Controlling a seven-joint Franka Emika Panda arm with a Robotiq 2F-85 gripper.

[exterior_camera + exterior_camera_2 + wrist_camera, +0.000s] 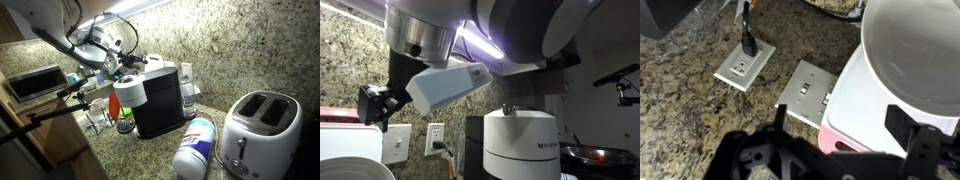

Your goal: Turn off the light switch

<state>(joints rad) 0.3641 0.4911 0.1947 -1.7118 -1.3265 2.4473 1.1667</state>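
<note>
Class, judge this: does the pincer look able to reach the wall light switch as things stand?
Probably yes. In the wrist view the open pincer faces the light switch with nothing between; the white cutting board only crowds the plate's edge.

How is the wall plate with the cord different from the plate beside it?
The outlet plate has sockets and a black plug in it; the switch plate has small toggles and nothing plugged in. The outlet plate shows whole; the switch plate's corner is hidden. Both are pale rectangles on the stone wall.
</note>
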